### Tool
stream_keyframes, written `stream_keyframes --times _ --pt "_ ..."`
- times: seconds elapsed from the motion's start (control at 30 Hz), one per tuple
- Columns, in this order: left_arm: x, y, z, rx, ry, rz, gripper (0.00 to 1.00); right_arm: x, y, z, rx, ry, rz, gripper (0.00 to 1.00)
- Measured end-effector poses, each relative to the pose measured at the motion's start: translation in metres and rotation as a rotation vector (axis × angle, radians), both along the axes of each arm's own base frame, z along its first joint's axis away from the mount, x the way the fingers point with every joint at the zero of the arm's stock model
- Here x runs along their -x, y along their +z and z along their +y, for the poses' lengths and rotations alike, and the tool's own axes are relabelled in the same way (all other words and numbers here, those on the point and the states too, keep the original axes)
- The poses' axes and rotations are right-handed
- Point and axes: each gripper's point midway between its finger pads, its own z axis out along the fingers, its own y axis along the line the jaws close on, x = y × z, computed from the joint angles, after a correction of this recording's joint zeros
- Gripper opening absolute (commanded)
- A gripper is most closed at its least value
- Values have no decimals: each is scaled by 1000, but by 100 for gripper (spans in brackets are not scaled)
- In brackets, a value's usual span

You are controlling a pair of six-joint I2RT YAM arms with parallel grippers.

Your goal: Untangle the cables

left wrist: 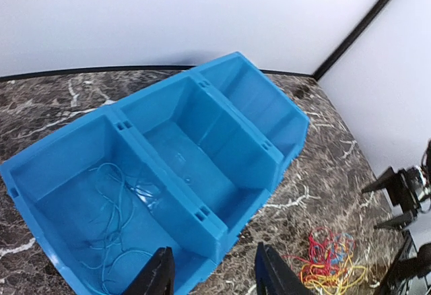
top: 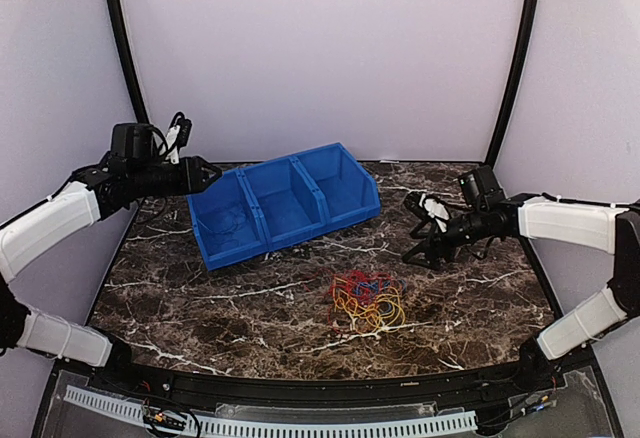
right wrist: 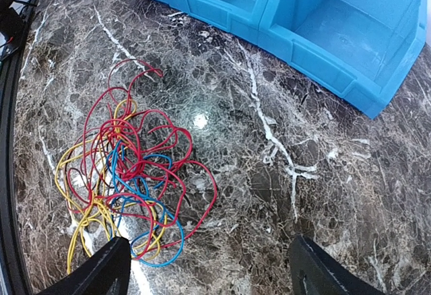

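The cables [top: 367, 300] are lying tangled on the table [top: 200, 298], near side of the blue bin [top: 290, 236] (a thin blue wire [left wrist: 111, 207] is sitting in its left compartment); the left gripper [left wrist: 214, 271] is hovering there, jaws apart, empty; the right gripper [right wrist: 209, 261], jaws wide, is hanging right of the tangle.

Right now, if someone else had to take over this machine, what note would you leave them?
Left gripper: open, empty, above the left-end compartment of the blue bin.
Right gripper: open, empty, above the table near the tangle.
Cables: one thin blue cable lies in that compartment; red, yellow and blue ones sit knotted together on the table in front of the bin.
Done: apparently one cable sorted.
Left: separate the tangle.
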Motion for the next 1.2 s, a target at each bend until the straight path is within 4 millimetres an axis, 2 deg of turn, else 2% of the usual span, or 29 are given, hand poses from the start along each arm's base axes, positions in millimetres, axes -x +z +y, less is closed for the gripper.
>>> stream_keyframes --times 0.1,0.37,0.53,0.73,0.9,1.07,1.2 --pt "25 1 -25 -8 -106 -41 42 1 -5 -1 17 10 7 73" --pt "93 -35 -111 -65 -434 -21 41 4 -34 -5 91 29 94 52" --pt "123 -69 -146 -100 -557 21 41 6 -53 -5 128 48 187 52" --pt "130 -107 -167 -182 -563 44 41 15 -76 -4 155 68 303 54" --pt "134 -119 -184 -210 -566 20 41 20 -84 -1 158 83 370 53" --pt "128 -135 -188 -232 -546 36 41 25 -90 5 143 104 438 50" --pt "128 -132 -194 -218 -545 16 41 28 -89 10 118 120 491 45"
